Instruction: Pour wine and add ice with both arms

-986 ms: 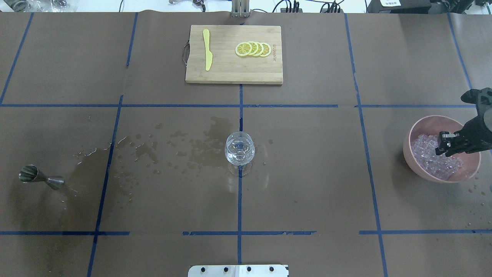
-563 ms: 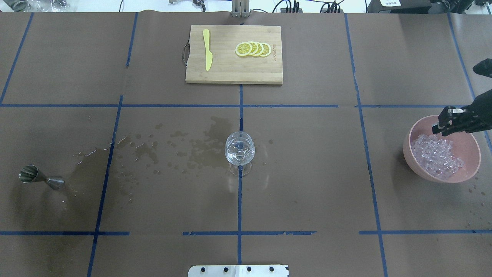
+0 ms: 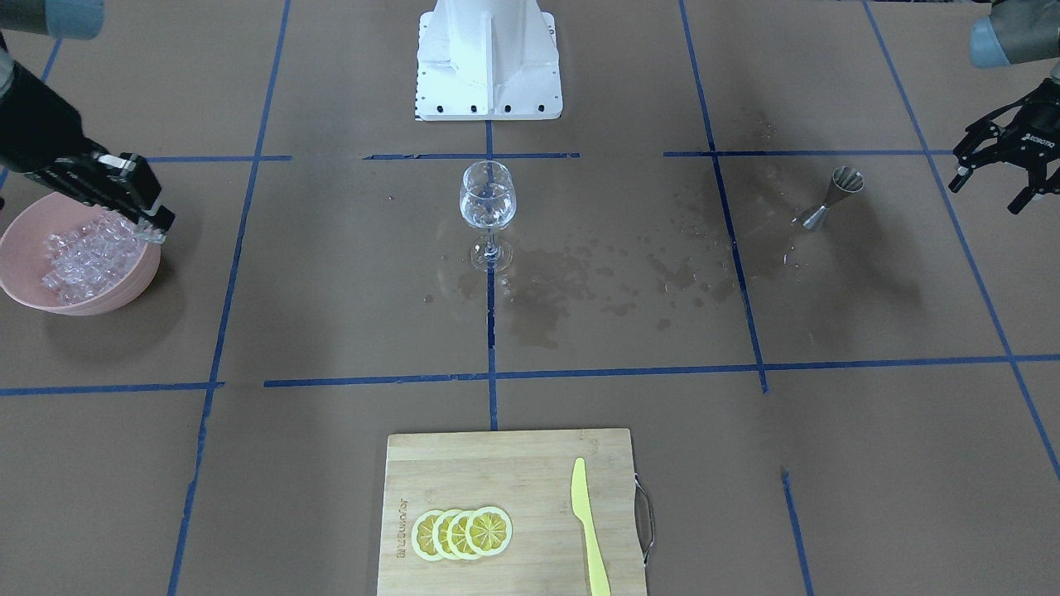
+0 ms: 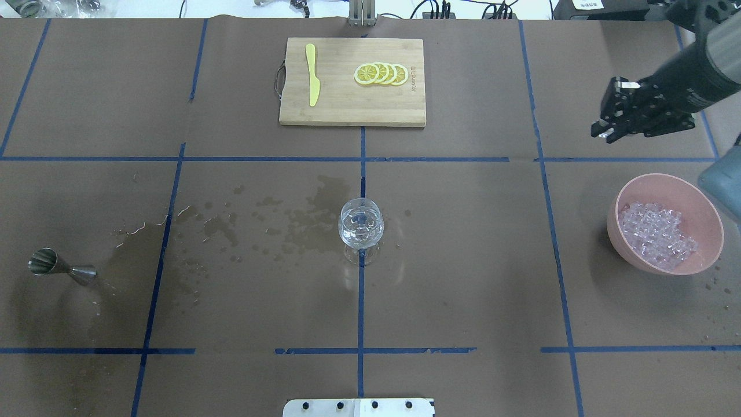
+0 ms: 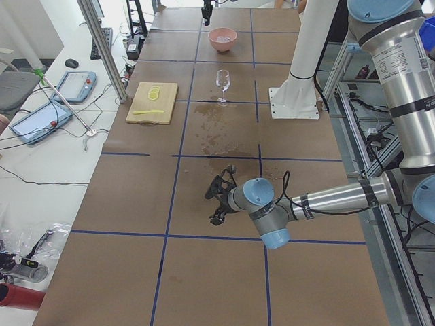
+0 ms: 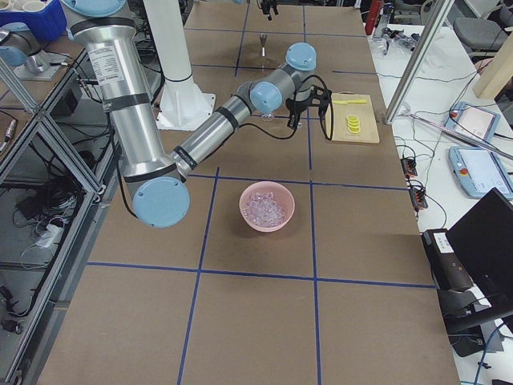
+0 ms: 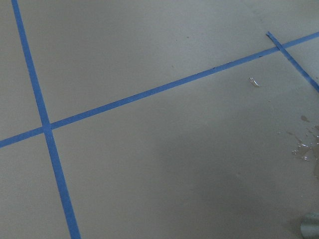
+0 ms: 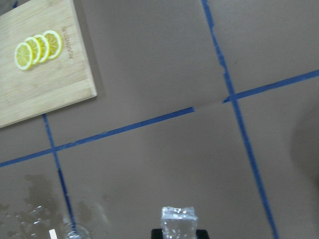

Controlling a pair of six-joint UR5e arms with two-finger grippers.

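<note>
the right gripper (image 3: 157,222) is pinched narrow on a single ice cube (image 8: 178,221), which the right wrist view shows sitting between the tips. it hangs in the air beside the pink bowl (image 4: 619,197), over bare brown paper toward the far right corner of the worktop. that height looks chosen so the cube can travel clear of the bowl's rim on its way to the glass.

the wine glass (image 4: 360,226) stands upright in the middle of the worktop, well apart from the bowl, so a long sideways carry is what i judge comes next. it seems to hold a little clear liquid low in its bowl, though that is hard to make out, and i see no cubes in it yet.

the pink bowl sits near the right edge and holds a heap of ice (image 4: 657,234) banked toward one side.

the left gripper (image 3: 990,192) is spread wide and empty, parked near the left edge, out of the way. just beside it the steel measuring cup (image 4: 61,267) appears to stand upright. dark wet stains (image 4: 301,223) run between it and the glass.
</note>
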